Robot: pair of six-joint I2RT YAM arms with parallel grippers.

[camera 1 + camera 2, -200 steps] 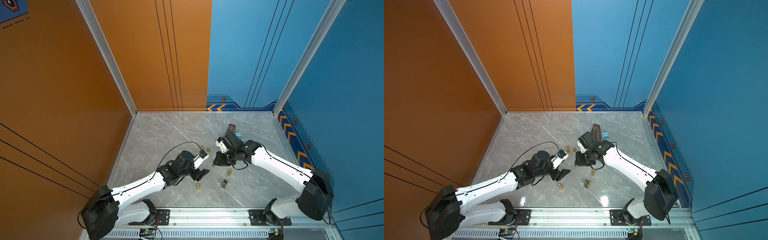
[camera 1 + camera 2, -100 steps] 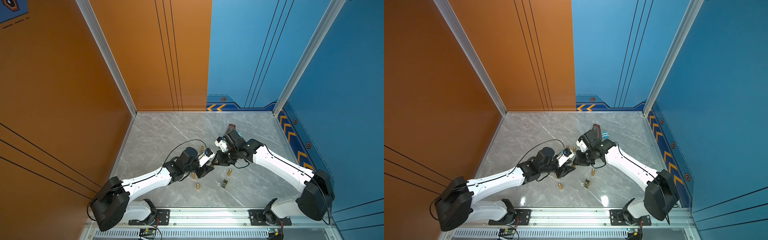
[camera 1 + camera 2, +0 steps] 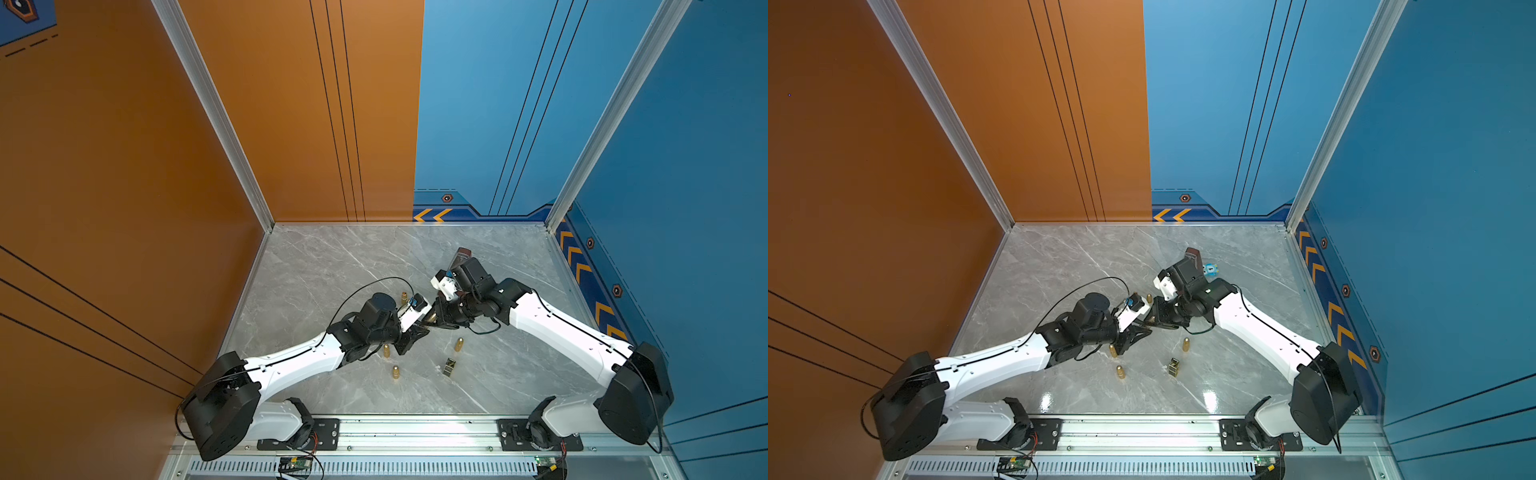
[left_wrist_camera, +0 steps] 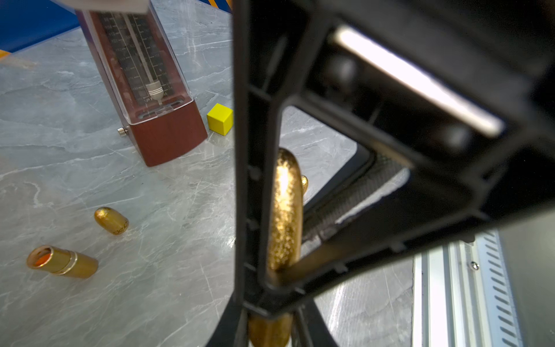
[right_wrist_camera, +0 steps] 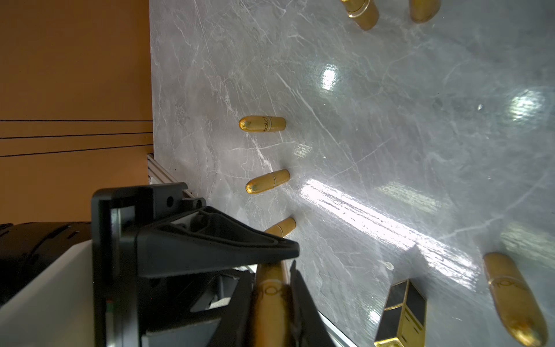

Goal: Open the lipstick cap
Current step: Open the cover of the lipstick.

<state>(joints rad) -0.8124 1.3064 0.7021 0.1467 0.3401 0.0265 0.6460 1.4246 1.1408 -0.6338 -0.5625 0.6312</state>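
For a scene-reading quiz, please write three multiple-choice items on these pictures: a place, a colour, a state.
1. The yellow cube stands where by the metronome?
A) on top of it
B) beside its base
C) under it

2. The square lipstick case lying on the table is:
A) red
B) black and gold
C) white

3. The gold lipstick between the left gripper and the right gripper is held by:
A) neither
B) the left alone
C) both, shut on it

Key:
1 B: the left wrist view shows it at the base.
2 B: the right wrist view shows those colours.
3 C: both grippers clamp it.
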